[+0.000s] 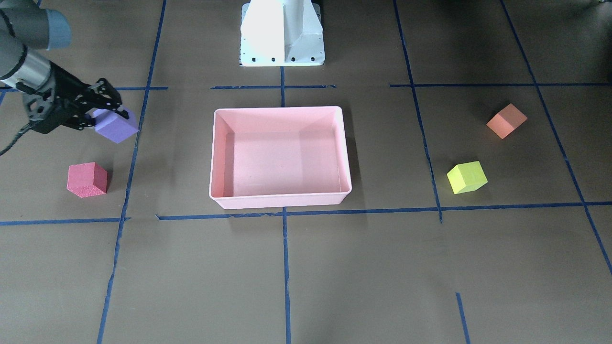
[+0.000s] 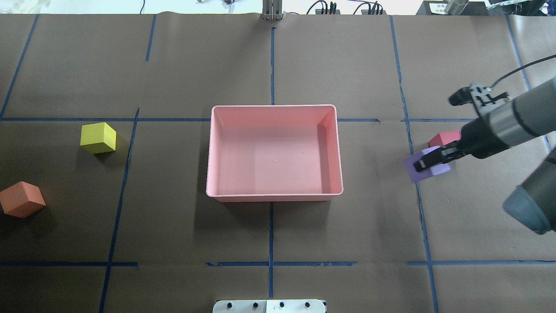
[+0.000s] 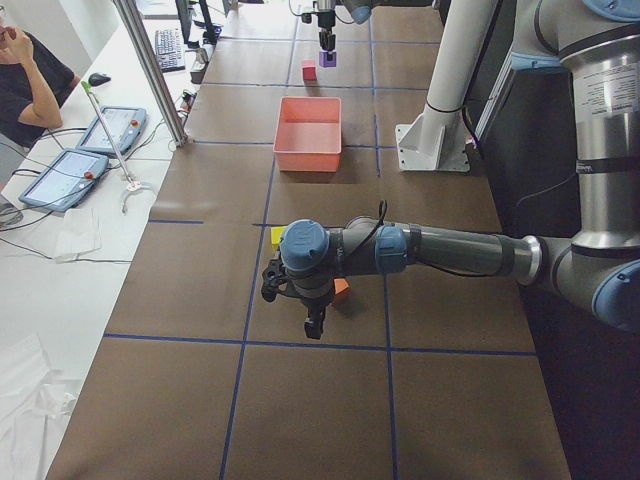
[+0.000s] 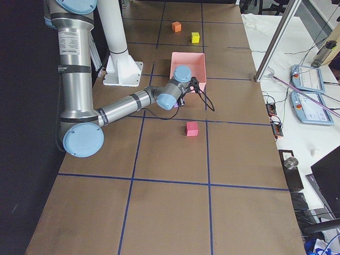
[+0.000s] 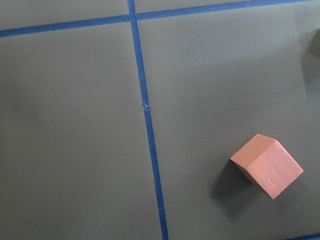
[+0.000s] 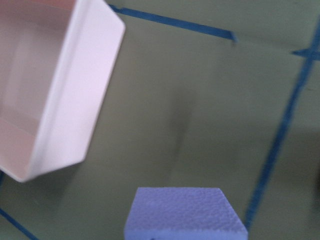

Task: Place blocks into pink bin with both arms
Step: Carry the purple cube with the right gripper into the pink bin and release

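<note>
Gripping the purple block (image 2: 428, 173) tight in the right gripper (image 2: 428, 161), three o'clock of the pink bin (image 2: 273, 105) overhead, raised to clear its rim. Left gripper (image 3: 313, 327) above orange block (image 5: 267, 167): open or closed, can't tell.

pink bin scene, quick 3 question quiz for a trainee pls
1. True or false: the shallow light-pink plastic bin has no block in it.
2. What colour is the small foam cube gripped by the right hand?
3. How many cubes lie on the table on the robot's left of the bin? A one, B two, C three.

Key:
1. True.
2. Purple.
3. B: the yellow-green foam cube and the orange foam cube.
</note>
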